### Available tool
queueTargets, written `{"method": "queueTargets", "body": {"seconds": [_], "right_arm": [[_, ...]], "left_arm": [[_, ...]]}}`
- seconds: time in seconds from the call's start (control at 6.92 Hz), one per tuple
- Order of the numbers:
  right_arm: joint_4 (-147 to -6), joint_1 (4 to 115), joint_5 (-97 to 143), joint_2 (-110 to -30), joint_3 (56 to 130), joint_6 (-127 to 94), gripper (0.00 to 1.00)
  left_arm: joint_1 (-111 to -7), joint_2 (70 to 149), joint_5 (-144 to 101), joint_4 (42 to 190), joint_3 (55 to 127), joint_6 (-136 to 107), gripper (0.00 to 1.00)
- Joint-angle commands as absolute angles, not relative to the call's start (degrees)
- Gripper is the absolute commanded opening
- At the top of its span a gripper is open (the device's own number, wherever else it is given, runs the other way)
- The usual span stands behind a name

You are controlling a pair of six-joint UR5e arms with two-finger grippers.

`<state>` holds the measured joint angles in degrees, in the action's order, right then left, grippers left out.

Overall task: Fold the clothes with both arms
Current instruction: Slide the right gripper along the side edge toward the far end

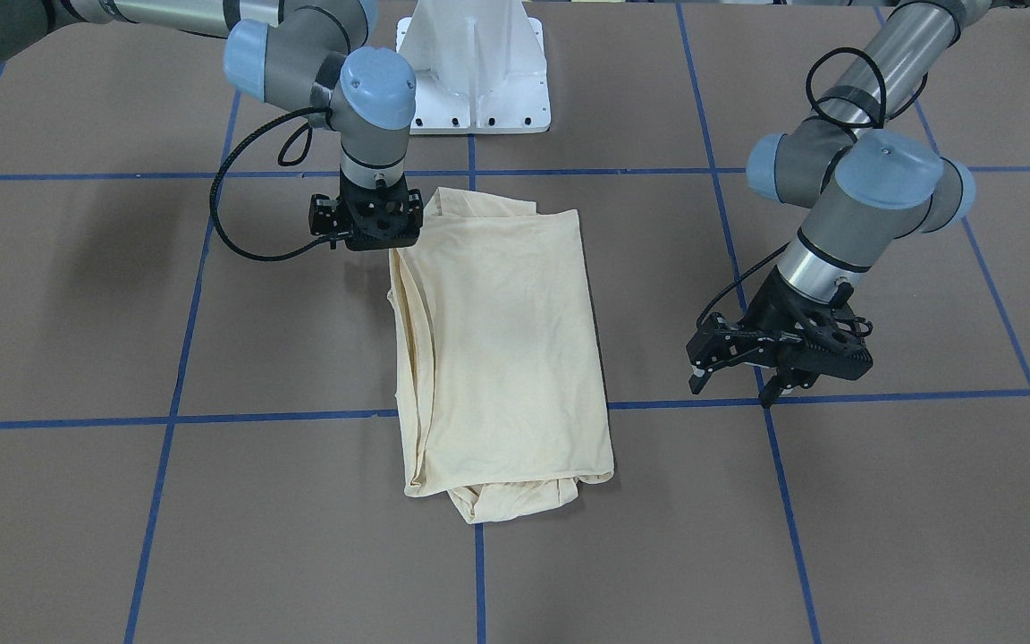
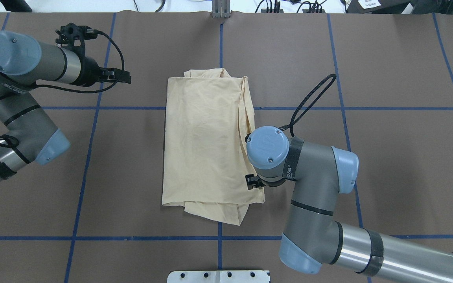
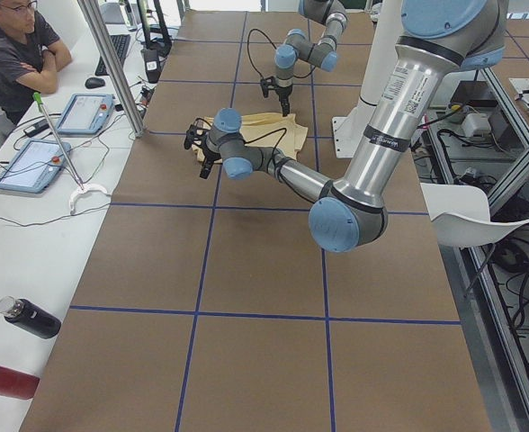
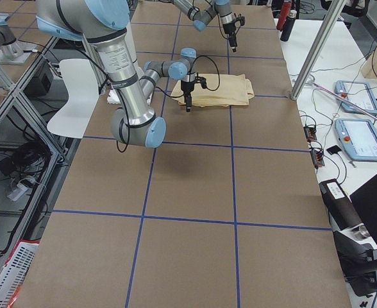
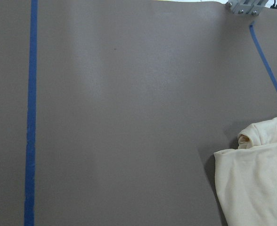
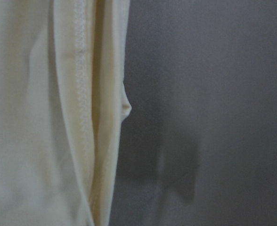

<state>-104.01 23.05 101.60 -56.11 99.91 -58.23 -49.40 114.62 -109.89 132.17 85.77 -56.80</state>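
Observation:
The clothes are a single pale cream-yellow shirt (image 1: 502,340), folded into a long rectangle in the middle of the brown table (image 1: 882,519), with no print showing. From overhead the shirt (image 2: 205,141) has bunched layers at its near and far ends. My right gripper (image 1: 375,231) points straight down at the shirt's edge near the robot's end; its fingers are hidden under its body, so I cannot tell its state. The right wrist view shows the shirt's hemmed edge (image 6: 77,94) and bare table. My left gripper (image 1: 737,385) hovers open and empty, well clear of the shirt's other side.
Blue tape lines (image 1: 166,420) divide the table into squares. The white pedestal base (image 1: 475,67) stands behind the shirt. In the left side view a person (image 3: 17,54) sits at a side desk with control tablets (image 3: 85,112) and bottles (image 3: 31,317).

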Motion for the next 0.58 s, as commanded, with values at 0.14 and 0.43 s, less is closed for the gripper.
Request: {"method": "queueTargets", "body": {"seconds": [0.14, 0.43], "right_arm": [[-98.6, 23.8, 100.6, -53.6, 95.6, -55.8, 1.0], [-98.3, 24.8, 100.5, -50.7, 92.8, -54.6, 1.0]], "left_arm": [[-49.4, 114.9, -109.9, 132.5, 84.6, -56.7, 1.0], [-49.4, 114.9, -109.9, 132.6, 84.3, -56.4, 1.0]]}}
